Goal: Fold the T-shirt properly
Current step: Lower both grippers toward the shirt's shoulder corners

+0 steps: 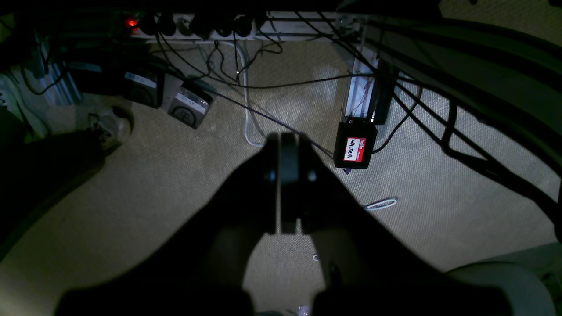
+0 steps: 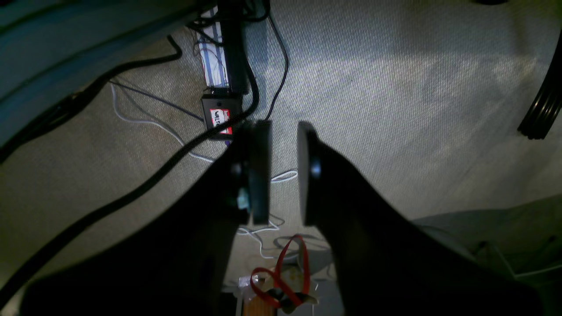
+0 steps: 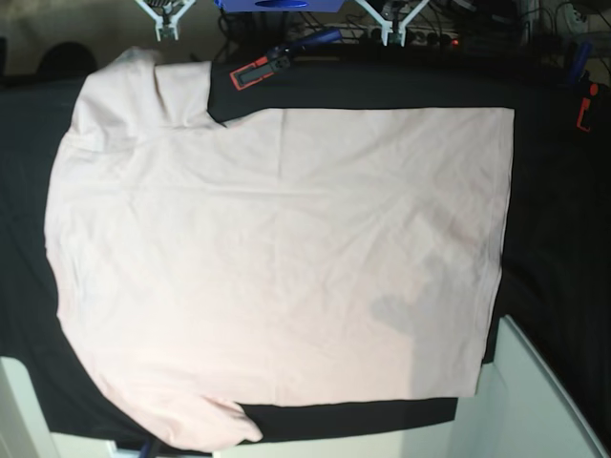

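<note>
The pale pink T-shirt (image 3: pixel 277 258) lies spread flat in the base view, plain side up, with its sleeves at the left and its hem at the right. Both grippers show at the top edge of that view. In the left wrist view my left gripper (image 1: pixel 287 141) hangs over carpeted floor with its fingers pressed together and nothing between them. The right wrist view has my right gripper (image 2: pixel 284 127) over the carpet too, its fingers a small gap apart and empty. The T-shirt is out of sight in both wrist views.
The big black cloth (image 3: pixel 554 191) covers the table under the shirt. A red clamp (image 3: pixel 253 73) sits at the far edge. On the floor are a power strip (image 1: pixel 210 24), cables, a black box with a red label (image 1: pixel 354 147) and a red strap (image 2: pixel 281 276).
</note>
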Controlling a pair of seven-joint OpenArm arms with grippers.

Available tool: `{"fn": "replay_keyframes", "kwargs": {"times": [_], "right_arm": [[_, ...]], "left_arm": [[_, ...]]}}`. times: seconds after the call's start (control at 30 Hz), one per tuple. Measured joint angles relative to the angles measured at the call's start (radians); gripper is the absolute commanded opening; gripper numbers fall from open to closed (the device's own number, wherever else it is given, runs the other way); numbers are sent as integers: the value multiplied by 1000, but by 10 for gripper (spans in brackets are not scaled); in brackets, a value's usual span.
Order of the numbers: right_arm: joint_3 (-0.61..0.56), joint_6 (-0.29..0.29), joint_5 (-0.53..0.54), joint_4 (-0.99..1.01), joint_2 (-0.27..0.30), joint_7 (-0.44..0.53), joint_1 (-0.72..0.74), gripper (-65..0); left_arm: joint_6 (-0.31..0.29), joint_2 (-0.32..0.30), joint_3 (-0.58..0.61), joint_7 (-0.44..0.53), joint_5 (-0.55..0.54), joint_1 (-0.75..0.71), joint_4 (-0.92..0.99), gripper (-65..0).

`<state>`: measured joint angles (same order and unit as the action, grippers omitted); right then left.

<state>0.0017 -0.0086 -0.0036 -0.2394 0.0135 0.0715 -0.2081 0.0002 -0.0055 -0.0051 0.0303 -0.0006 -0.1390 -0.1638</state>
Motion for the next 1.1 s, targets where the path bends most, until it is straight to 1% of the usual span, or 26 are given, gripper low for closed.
{"fn": "replay_keyframes", "kwargs": {"times": [0.07, 0.13, 0.23, 0.6, 0.67, 0.77, 0.83, 0.93, 1.03, 1.1], "right_arm": [[0, 0, 0, 0, 0, 3, 2, -553], [0, 0, 0, 0, 0, 3, 2, -588], [1, 0, 0, 0, 0, 3, 2, -617], [-3, 0, 0, 0, 0, 3, 2, -631], [-3, 0, 0, 0, 0, 2, 2, -649], [-2, 0, 0, -1, 0, 3, 2, -649], [2, 0, -1, -47, 0, -2, -15, -649], [3, 8, 0, -184, 8, -7, -80, -649], [5, 0, -2, -364, 34, -115, -166, -649], [33, -1, -1, -506, 41, -161, -229, -649]], "left_arm": [[0, 0, 0, 0, 0, 0, 0, -638], [0, 0, 0, 0, 0, 0, 0, -640], [0, 0, 5, 0, 0, 0, 0, -642], [0, 0, -1, 1, 2, 0, -1, -650], [0, 0, -1, 34, 2, -1, -1, -650], [0, 0, -1, 60, 2, 0, -2, -650], [0, 0, -1, 79, 2, -1, -2, -650], [0, -2, -1, 154, -1, -31, -21, -650], [-1, -26, -1, 159, 2, -105, -147, -650], [2, -39, -2, 153, -1, -162, -258, -650]]}}
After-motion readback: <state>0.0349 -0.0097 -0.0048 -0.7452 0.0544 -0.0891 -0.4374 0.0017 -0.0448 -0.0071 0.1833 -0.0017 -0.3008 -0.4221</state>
